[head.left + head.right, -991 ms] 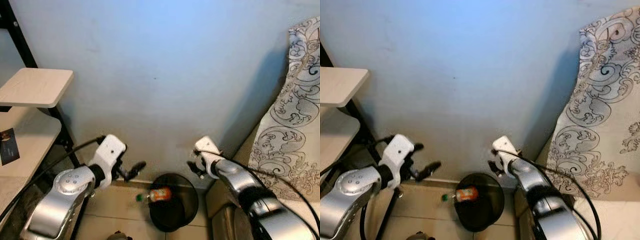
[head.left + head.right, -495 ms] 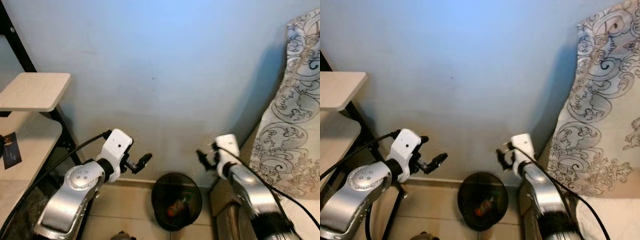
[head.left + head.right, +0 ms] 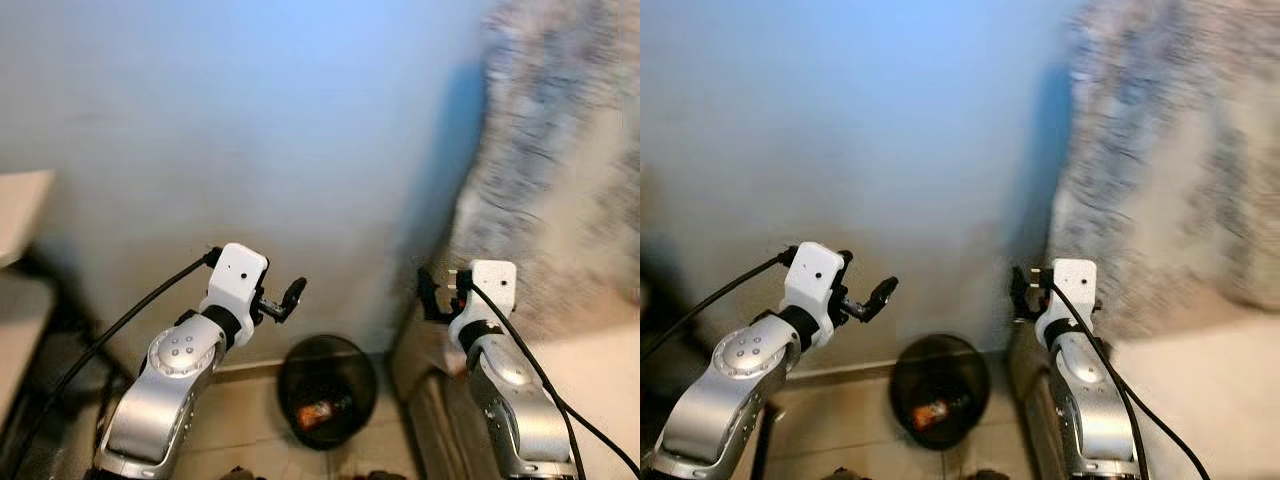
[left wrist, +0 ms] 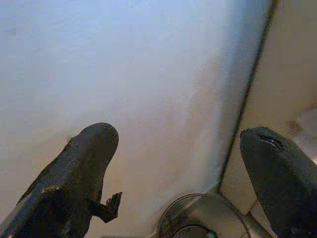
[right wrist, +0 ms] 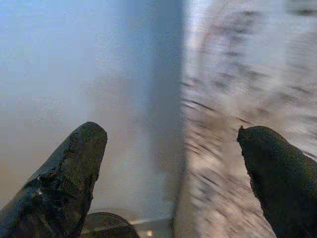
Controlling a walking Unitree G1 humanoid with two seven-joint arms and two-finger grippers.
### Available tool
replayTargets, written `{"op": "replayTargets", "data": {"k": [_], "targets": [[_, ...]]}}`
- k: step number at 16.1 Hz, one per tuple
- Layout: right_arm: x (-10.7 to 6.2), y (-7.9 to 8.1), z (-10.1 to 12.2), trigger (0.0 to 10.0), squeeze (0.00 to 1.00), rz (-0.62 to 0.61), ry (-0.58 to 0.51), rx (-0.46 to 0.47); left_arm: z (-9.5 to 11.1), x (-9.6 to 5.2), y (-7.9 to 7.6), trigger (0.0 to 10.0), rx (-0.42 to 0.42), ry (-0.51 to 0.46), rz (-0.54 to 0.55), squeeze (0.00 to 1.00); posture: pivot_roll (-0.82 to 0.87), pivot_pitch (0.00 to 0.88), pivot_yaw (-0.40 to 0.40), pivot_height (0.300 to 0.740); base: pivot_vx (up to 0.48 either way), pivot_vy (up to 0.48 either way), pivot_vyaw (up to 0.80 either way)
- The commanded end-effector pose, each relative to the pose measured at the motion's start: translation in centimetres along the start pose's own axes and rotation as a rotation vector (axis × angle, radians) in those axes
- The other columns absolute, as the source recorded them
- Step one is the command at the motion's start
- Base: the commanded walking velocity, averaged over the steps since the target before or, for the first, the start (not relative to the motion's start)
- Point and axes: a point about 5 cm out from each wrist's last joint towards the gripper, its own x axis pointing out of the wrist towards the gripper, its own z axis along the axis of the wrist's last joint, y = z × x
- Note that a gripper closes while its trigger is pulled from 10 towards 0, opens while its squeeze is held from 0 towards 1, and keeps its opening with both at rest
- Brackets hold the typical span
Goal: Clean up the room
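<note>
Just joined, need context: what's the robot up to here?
Nothing is held. The left gripper and right gripper are both open, raised in front of a blue wall. Below them on the floor stands a black bin with an orange item inside. The patterned fabric on the right is blurred.

Two silver arms, white wrist blocks, black cables; left gripper [image 3: 290, 296] and right gripper [image 3: 430, 292] black-fingered

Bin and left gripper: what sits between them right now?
Nothing. In the left eye view the left gripper hangs open above the black bin holding a bottle; between them is bare wall.
</note>
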Motion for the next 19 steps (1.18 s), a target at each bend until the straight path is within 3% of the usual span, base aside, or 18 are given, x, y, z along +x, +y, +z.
{"op": "replayTargets", "data": {"k": [1,4,13,14,16,19], "targets": [[-0.2,0.0,0.1,10.0,0.00,-0.021,0.010,0.000,0.1,-0.2,-0.1,10.0,0.007,-0.005,0.015,0.00,-0.01,0.000,-0.001,0.740,0.000,0.000,-0.75],[-0.6,-0.2,0.0,10.0,0.00,-0.044,0.032,-0.013,-0.1,-0.2,-0.5,10.0,0.022,0.008,0.016,0.00,0.00,0.000,-0.006,0.740,0.000,0.000,-0.75],[-0.5,-0.5,0.1,10.0,0.00,-0.090,0.059,-0.031,0.5,-0.1,0.4,10.0,0.029,0.003,0.046,0.00,0.02,0.000,-0.020,0.740,0.000,0.000,-0.75],[-0.5,-1.2,0.6,10.0,0.00,-0.116,0.056,-0.048,1.1,0.1,0.6,10.0,0.059,-0.013,0.040,0.00,0.04,0.000,-0.044,0.740,0.000,0.000,-0.75],[-0.4,-2.0,0.7,10.0,0.00,-0.157,0.070,-0.019,1.2,0.0,1.1,10.0,0.002,-0.007,0.079,0.00,0.03,0.000,-0.040,0.740,0.000,0.000,-0.75],[-0.2,-1.5,0.1,10.0,0.00,-0.149,0.092,0.003,0.7,0.3,0.6,10.0,0.004,0.001,0.057,0.00,0.03,0.000,-0.029,0.740,0.000,0.000,-0.75]]}}
